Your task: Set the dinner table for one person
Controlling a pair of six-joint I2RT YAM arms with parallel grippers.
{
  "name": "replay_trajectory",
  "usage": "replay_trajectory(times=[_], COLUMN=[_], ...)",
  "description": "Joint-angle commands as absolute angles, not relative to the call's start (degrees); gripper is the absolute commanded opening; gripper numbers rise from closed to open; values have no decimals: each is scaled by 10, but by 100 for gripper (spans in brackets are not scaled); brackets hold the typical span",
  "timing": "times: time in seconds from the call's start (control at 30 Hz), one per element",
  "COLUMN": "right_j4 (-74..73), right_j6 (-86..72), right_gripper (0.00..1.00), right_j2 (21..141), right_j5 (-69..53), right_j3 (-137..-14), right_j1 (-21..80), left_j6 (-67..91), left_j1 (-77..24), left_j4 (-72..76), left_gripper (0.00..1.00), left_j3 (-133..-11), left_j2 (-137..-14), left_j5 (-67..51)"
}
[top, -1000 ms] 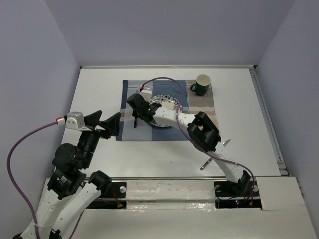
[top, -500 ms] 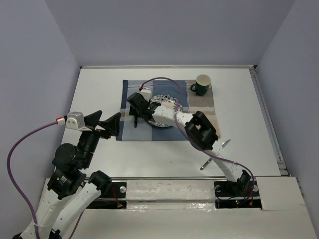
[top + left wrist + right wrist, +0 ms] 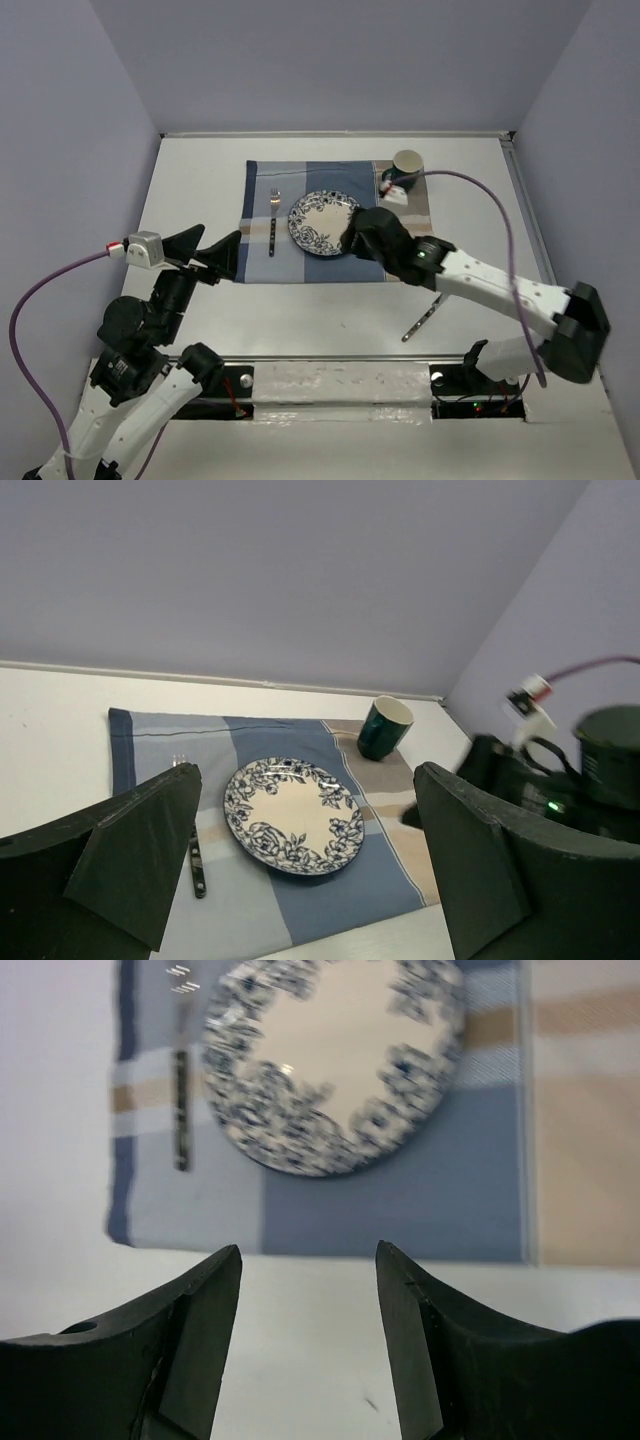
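right hand back off fork, open, empty; left hand open; fork front-to-back, tines far

The right pincer hangs over the white table. Its two dark fingers stand apart with nothing between them, and only bare tabletop shows in the gap. Beyond the fingertips lies a blue-and-tan plaid cloth, its near edge running across the view. On it sits a round plate with a blue floral rim and a pale middle. Just left of the plate, not touching it, a fork lies on the cloth with its dark handle toward the pincer and its tines pointing away. The picture is slightly blurred.
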State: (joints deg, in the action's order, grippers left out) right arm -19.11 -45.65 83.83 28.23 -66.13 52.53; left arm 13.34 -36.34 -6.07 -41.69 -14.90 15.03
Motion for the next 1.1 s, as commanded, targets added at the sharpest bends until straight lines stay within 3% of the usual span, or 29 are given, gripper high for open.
replay_trajectory(times=[0.0,0.13,0.23,0.43,0.53,0.7,0.8,1.07], right_j4=[-432,-571,-572,-596,-597,-538,-522,-487], right_j6=[-682,-830,-855,-875,-889,-873,-869,-863], right_gripper=[67,76,81,81,74,50,41,34], right_j2=[706,568,521,611,642,678,693,726], right_j5=[327,309,289,280,287,279,279,281], right_j3=[-462,-369,-343,-370,-381,-365,-357,-357], right_j1=[523,523,523,523,523,501,496,484], left_j6=[132,129,128,126,126,126,125,119], left_j1=[-373,-381,-387,-391,-391,-396,-397,-396], left_j4=[-37,-38,-38,-40,-40,-39,-38,-35], left_gripper=[99,99,99,99,99,99,99,99], left_j3=[-425,-425,-425,-425,-425,-425,-425,-422], left_j2=[-136,-143,-148,-148,-142,-144,-146,-142], left_j5=[149,153,156,165,167,166,166,184])
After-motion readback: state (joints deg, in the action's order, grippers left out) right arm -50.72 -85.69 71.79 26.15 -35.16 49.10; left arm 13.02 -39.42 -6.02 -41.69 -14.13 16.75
